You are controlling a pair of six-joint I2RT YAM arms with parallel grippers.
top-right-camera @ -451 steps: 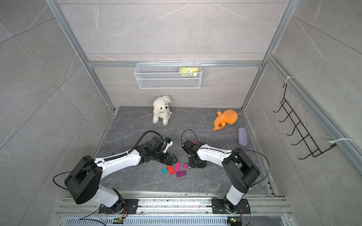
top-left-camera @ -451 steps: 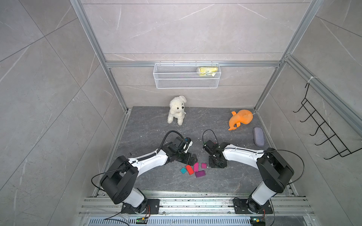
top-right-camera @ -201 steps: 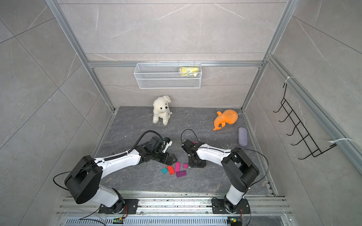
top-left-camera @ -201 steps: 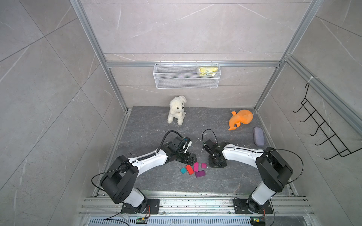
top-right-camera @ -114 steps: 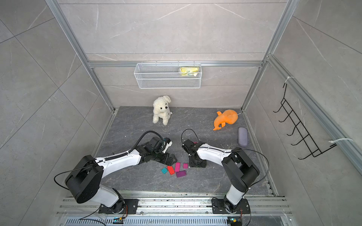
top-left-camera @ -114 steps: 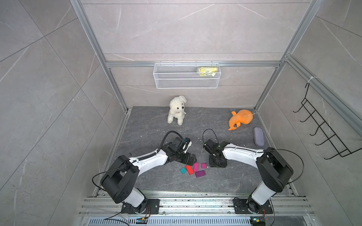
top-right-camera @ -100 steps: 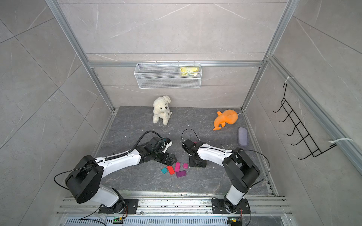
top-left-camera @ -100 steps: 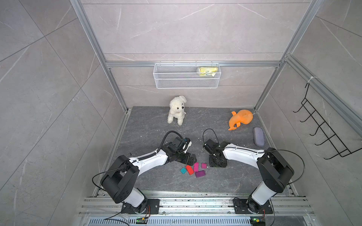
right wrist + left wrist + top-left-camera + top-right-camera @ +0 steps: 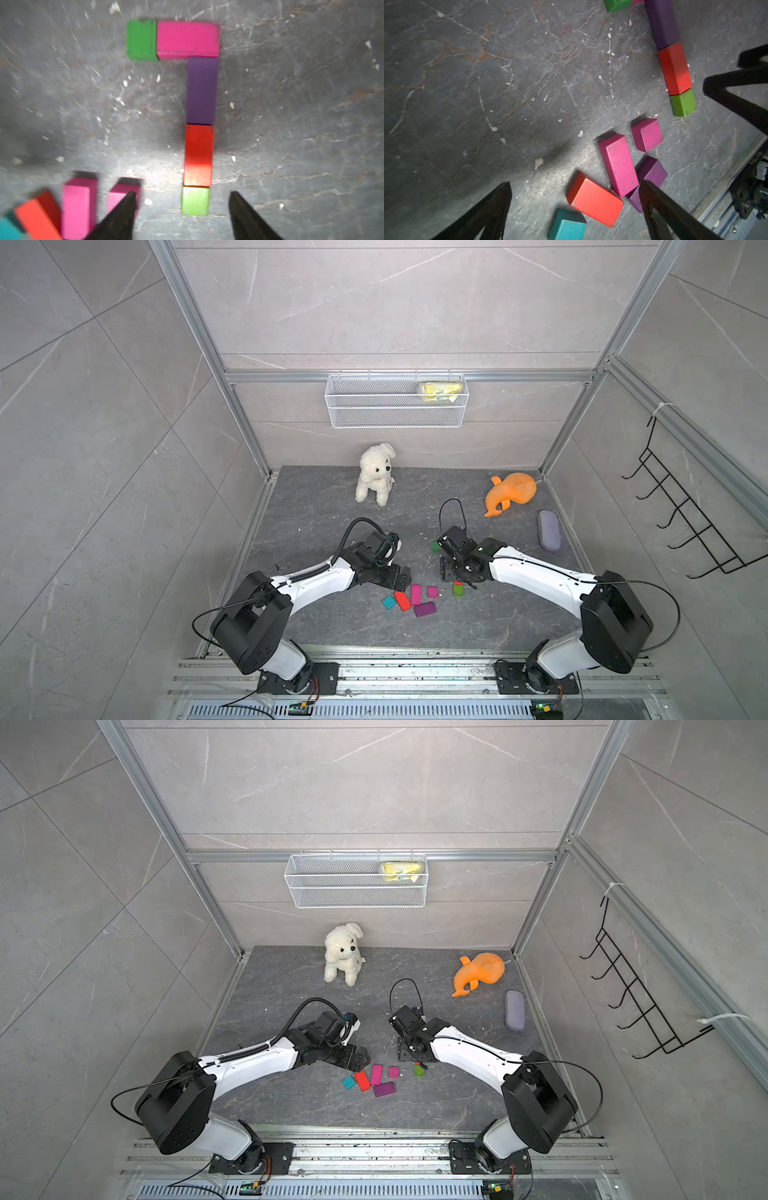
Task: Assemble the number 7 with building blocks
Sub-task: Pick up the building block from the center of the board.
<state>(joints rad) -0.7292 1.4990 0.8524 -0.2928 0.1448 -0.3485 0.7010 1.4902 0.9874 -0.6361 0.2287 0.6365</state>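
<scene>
Ten building blocks (image 9: 596, 203) are counted on the table (image 9: 316, 506). Five are joined into the number 7 (image 9: 200, 108). Its top bar is formed by one green square (image 9: 142, 39) and one pink oblong (image 9: 188, 39). Its stem is formed by one purple oblong (image 9: 202, 83), one red oblong (image 9: 198, 154) and one light-green square (image 9: 195, 200), set end to end.

The figure is located directly under the right gripper (image 9: 182, 193). The jaws of this gripper are spread, one to each side of the light-green square, with a gap on both sides.

Five loose blocks (image 9: 618, 166) are clustered near the foot of the stem: two pink, one red, one purple, one teal. The left gripper (image 9: 575, 182) is positioned just beside this cluster with its jaws fully apart.

Towards the back of the table, one plush dog (image 9: 374, 477), one orange toy (image 9: 511, 493) and one grey-lilac case (image 9: 548, 529) are located well apart from the blocks.
</scene>
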